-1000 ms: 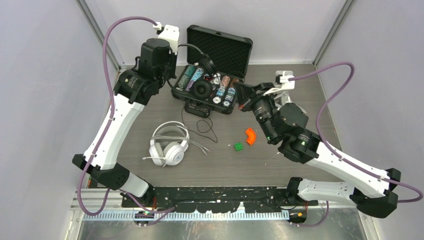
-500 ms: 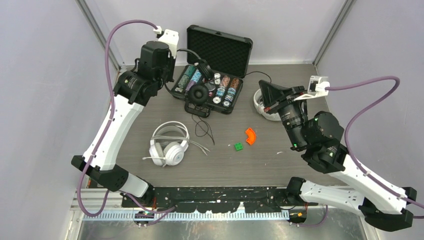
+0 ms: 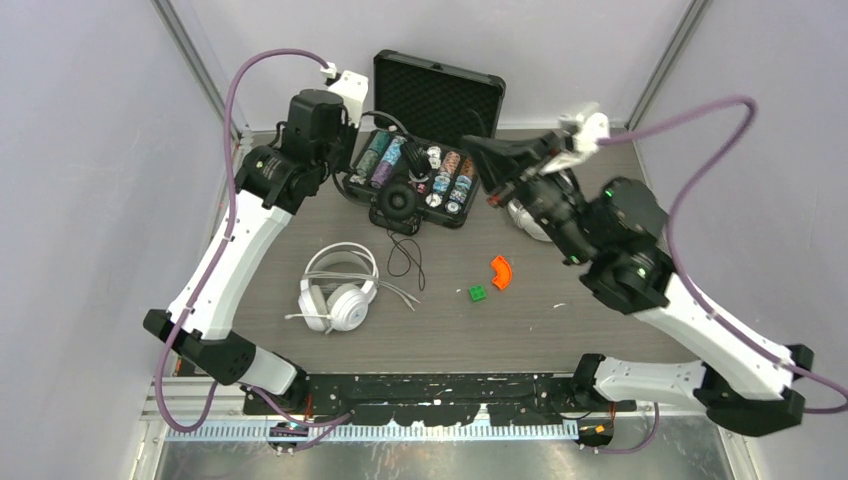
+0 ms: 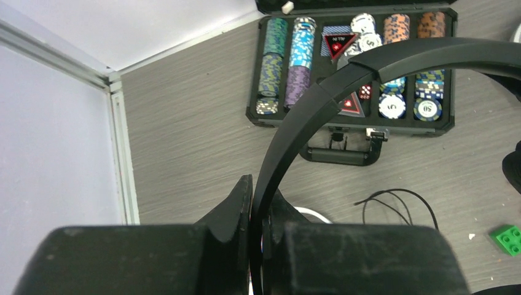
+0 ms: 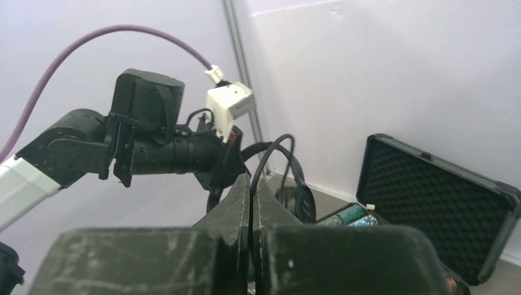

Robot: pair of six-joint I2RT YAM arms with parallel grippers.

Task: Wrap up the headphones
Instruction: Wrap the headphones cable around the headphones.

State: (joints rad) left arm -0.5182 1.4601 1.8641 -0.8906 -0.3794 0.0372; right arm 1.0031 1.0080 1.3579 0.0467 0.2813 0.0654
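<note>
The black headphones (image 3: 400, 200) hang over the open chip case, with my left gripper (image 3: 350, 160) shut on their headband (image 4: 368, 61). In the left wrist view, my left gripper (image 4: 261, 203) pinches the band edge-on. The thin black cable (image 5: 270, 153) runs up out of my right gripper (image 5: 252, 184), which is shut on it. My right gripper (image 3: 472, 145) is raised over the case, pointing left toward the left gripper. One white pair of headphones (image 3: 338, 290) lies on the table at front left. Another white pair (image 3: 522, 218) is mostly hidden under my right arm.
An open black case (image 3: 440, 100) of poker chips stands at the back centre. A loose loop of black cable (image 3: 408, 262) trails on the table. In front of the case lie an orange curved piece (image 3: 501, 271) and a green brick (image 3: 478, 294). Walls close in left, right and behind.
My right arm swung out to the right, then back left and higher over the case, still gripping the cable. My left gripper sank slightly with the headband.
</note>
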